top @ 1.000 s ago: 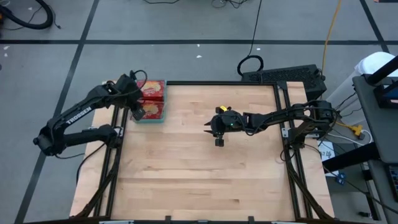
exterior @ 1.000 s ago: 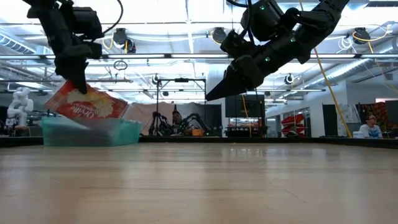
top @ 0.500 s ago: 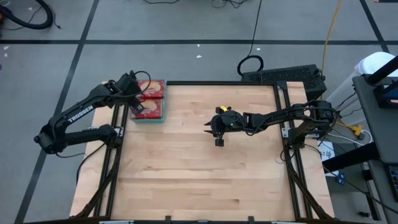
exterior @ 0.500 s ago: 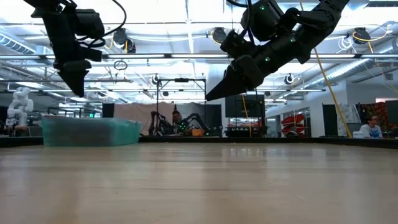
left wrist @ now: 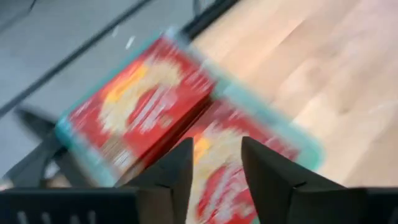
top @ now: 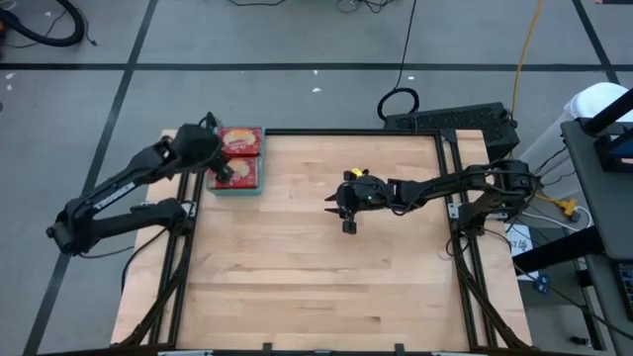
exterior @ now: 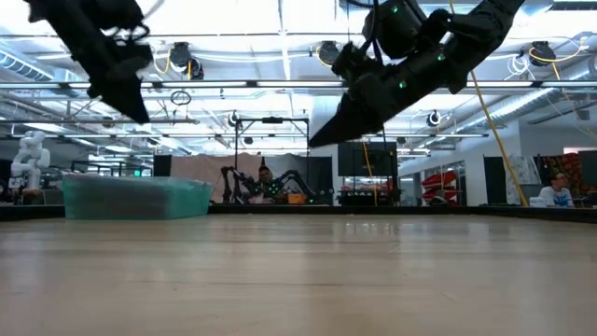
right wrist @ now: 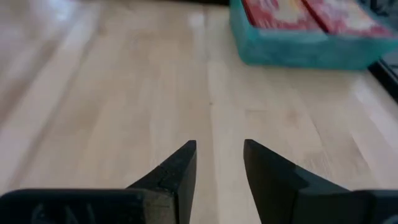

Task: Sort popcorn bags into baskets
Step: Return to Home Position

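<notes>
The teal basket (top: 253,190) sits at the table's far left corner and shows low in the low view (exterior: 135,198). Two red popcorn bags lie flat in it side by side, one on the far side (top: 240,141) and one on the near side (top: 245,175). My left gripper (top: 224,171) hangs open above the basket's left part, touching nothing; its wrist view looks down on the bags (left wrist: 143,102) and the basket rim (left wrist: 301,140). My right gripper (top: 342,210) hovers open over the table's middle, well above the wood (exterior: 322,140). No other bags show.
The right wrist view looks across bare wood toward the basket (right wrist: 305,46) with its bags (right wrist: 280,12). Black frame rails run along the table's left and right edges (top: 453,198). A dark box sits beyond the far right corner (top: 450,121).
My left gripper held a red bag tilted over the basket a second ago and let it go; the bag dropped flat into the basket, below its rim in the low view. The left gripper then rose and tipped. My right arm stayed still.
</notes>
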You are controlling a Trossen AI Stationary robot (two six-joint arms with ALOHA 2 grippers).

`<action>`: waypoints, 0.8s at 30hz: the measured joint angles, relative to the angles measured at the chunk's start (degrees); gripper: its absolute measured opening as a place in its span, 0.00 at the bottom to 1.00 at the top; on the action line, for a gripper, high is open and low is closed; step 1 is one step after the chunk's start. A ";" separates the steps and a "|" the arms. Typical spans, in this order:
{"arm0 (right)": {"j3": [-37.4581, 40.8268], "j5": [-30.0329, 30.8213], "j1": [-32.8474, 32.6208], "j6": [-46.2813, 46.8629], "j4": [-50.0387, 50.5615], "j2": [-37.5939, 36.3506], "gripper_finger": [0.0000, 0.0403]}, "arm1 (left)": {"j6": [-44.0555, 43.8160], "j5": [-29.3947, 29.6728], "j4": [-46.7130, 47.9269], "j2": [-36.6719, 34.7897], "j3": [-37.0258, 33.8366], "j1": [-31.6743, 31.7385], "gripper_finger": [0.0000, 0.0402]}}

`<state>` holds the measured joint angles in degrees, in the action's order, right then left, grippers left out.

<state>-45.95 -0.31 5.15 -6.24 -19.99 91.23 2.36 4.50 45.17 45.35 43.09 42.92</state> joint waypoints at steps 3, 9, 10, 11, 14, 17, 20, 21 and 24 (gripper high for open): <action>0.00 -0.39 -0.95 0.00 0.08 -1.90 0.31 | -1.03 -2.72 -5.60 -6.35 -4.07 -4.02 0.28; 0.00 0.08 -1.60 0.14 0.25 -6.54 0.24 | -5.02 -3.29 -18.04 -17.44 -14.13 -14.70 0.17; 0.00 0.12 -1.58 0.48 0.31 -7.34 0.21 | -5.48 -3.17 -20.57 -18.84 -15.86 -16.76 0.15; 0.00 0.12 -1.58 0.54 0.86 -8.18 0.19 | -5.70 -3.10 -23.41 -20.06 -17.60 -18.90 0.12; 0.00 0.24 -1.58 0.44 1.72 -10.03 0.10 | -5.80 -1.18 -32.46 -22.43 -22.97 -25.55 0.06; 0.00 0.32 -1.51 0.15 2.47 -11.43 0.02 | -4.65 3.32 -40.45 -22.94 -27.59 -31.60 0.01; 0.00 0.69 -1.51 -0.41 3.09 -12.77 0.02 | -3.35 7.76 -45.40 -22.92 -30.35 -36.30 0.02; 0.00 1.34 -1.47 -0.43 3.70 -13.40 0.02 | -2.94 8.40 -46.46 -22.92 -31.03 -37.56 0.02; 0.00 4.89 -1.47 -1.83 4.52 -14.68 0.02 | -0.87 8.70 -48.70 -22.94 -32.77 -40.93 0.02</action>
<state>-45.95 4.58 3.68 -8.07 -15.47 76.55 1.49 13.19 -3.53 22.41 10.32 1.99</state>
